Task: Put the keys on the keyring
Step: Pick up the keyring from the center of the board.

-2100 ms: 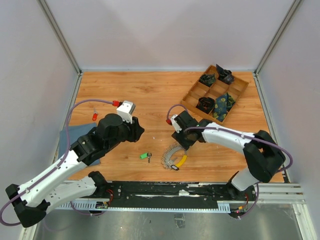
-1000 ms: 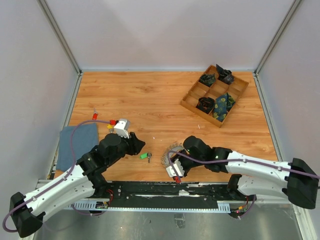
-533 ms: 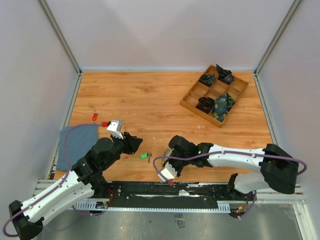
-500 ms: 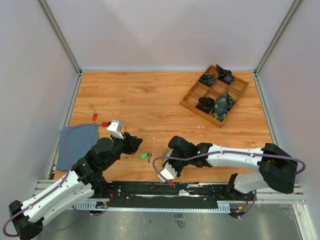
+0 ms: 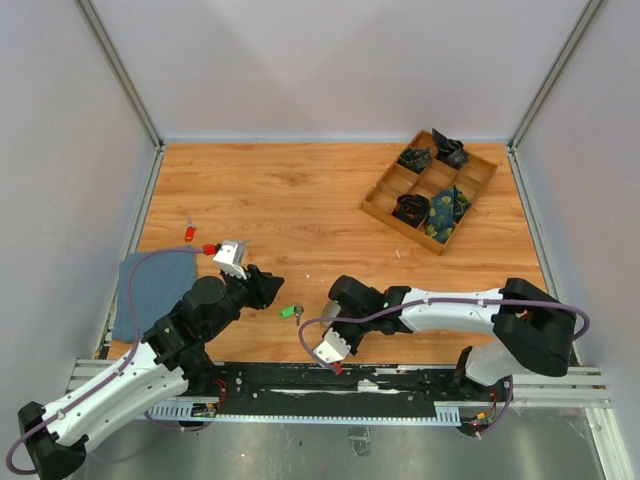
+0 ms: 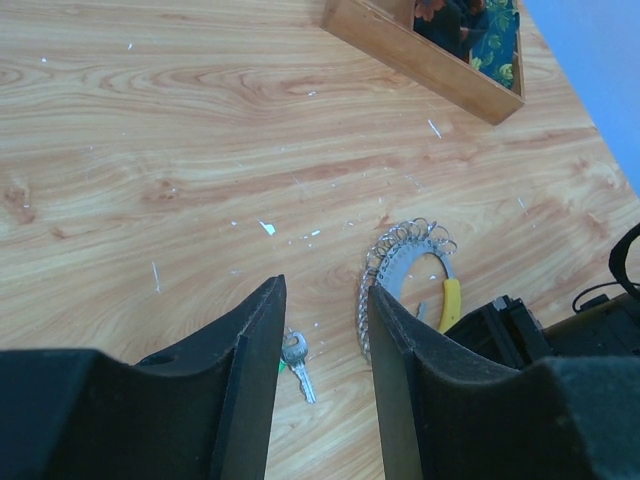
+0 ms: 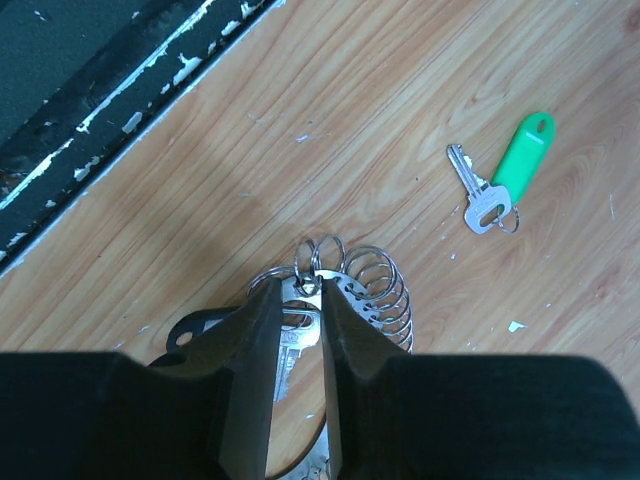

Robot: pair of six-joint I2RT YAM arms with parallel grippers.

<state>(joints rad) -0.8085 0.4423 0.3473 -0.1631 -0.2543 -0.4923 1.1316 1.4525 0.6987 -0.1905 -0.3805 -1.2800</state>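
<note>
The keyring, a flat silver plate strung with small wire rings, lies on the wooden table. My right gripper is shut on its edge, with a silver key on the ring between the fingers. From above, the right gripper hides the ring. In the left wrist view the keyring shows its yellow sleeve. A loose silver key with a green tag lies beside it, also visible as the green-tagged key. My left gripper hangs part open and empty high over the table, to the left of and behind that key. A red-headed key lies far left.
A wooden divided tray holding dark rolled fabric bundles stands at the back right. A blue cloth lies at the left edge under my left arm. The black rail at the table's near edge runs close in front of the keyring.
My right gripper has swung left and nearer over the keyring and its jaws have narrowed onto the ring's edge. The left arm came down, then held still.
</note>
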